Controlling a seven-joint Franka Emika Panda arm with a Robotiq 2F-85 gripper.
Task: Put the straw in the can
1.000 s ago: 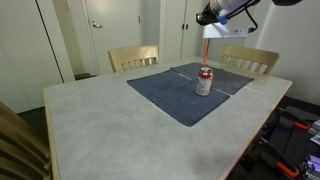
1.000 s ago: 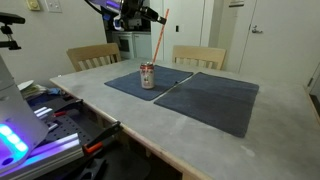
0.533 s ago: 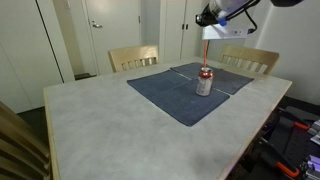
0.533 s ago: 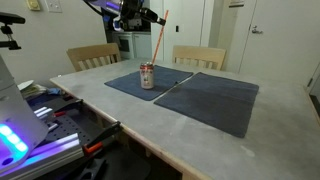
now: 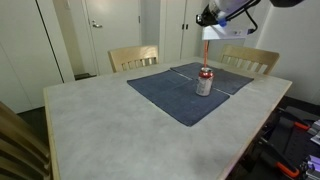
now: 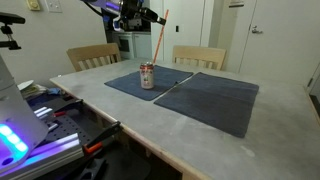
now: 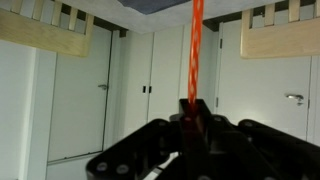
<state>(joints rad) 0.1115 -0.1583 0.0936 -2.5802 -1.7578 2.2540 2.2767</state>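
My gripper (image 7: 193, 118) is shut on the red straw (image 7: 195, 50), which runs out from between the fingers as a thin red line. In both exterior views the gripper (image 5: 207, 23) (image 6: 158, 17) hangs high above the table, holding the straw (image 5: 206, 45) (image 6: 158, 40) near its upper end. The straw slants down toward the silver can with a red band (image 5: 204, 82) (image 6: 147, 76), which stands upright on a placemat. Its lower tip is close over the can's top; I cannot tell whether it is inside.
Two blue-grey placemats (image 5: 170, 95) (image 6: 215, 100) lie on the pale table (image 5: 90, 125). Wooden chairs (image 5: 133, 58) (image 5: 250, 60) stand at the far side, with doors behind. Equipment with cables (image 6: 50, 120) sits off one table edge.
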